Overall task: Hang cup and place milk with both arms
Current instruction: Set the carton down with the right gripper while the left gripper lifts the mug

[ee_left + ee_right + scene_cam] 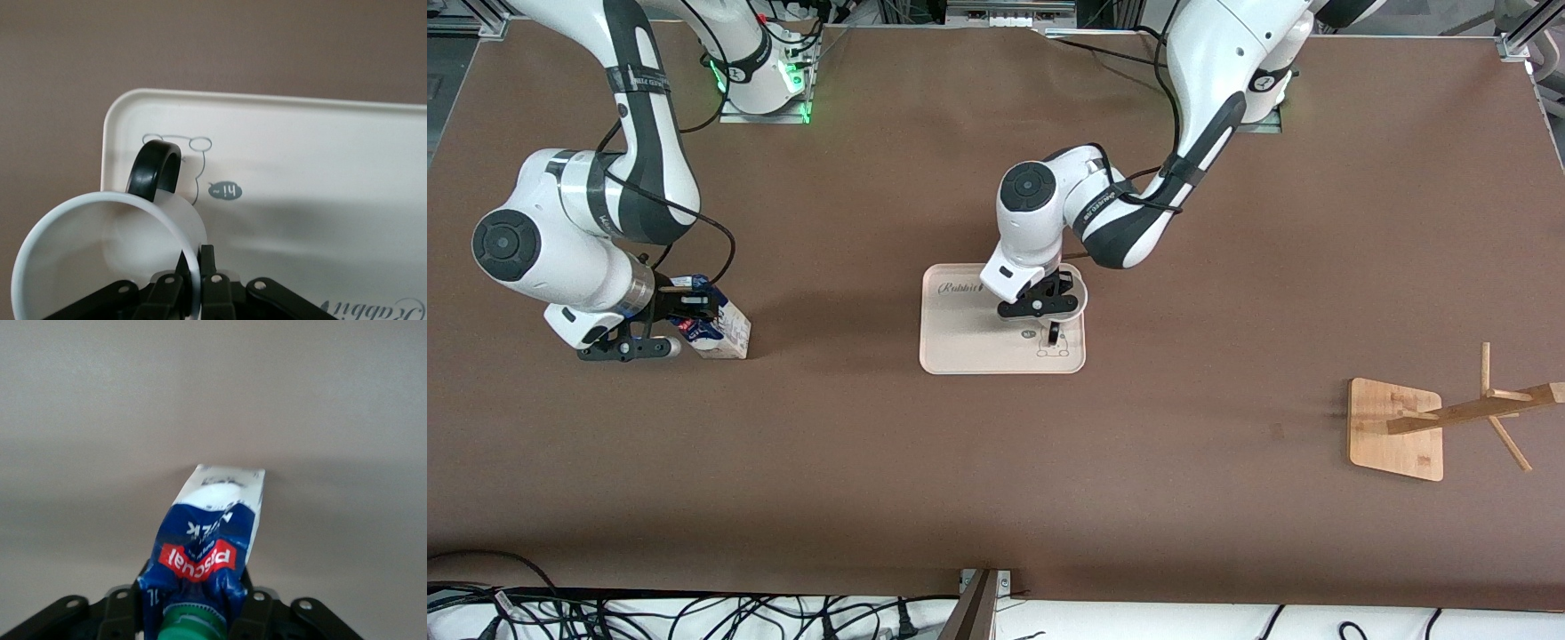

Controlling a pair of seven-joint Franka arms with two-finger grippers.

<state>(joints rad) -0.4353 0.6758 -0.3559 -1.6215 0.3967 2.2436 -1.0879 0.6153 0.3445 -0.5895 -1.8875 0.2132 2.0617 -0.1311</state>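
Risk is carried mainly by the thin hold on the cup (100, 260): the left gripper (195, 280) is closed with one finger inside and one outside the white rim, and the mug could be tipped or twisted loose when it is lifted, since its weight hangs to one side of that pinch. The cup stands on the cream tray (960, 342) at the middle of the table, its black handle (155, 167) turned toward the front camera. At the right arm's end of the table, the milk (716, 324) is flanked at its cap end by the right gripper (660, 322); whether the fingers are pressing or parted cannot be told, so the carton might be dropped or knocked over if it is raised too soon. The wooden rack (1440, 418) is set well apart, toward the left arm's end and nearer the front camera. A brown table (996, 498) is seen beneath everything, with cables (694, 613) along its near edge.
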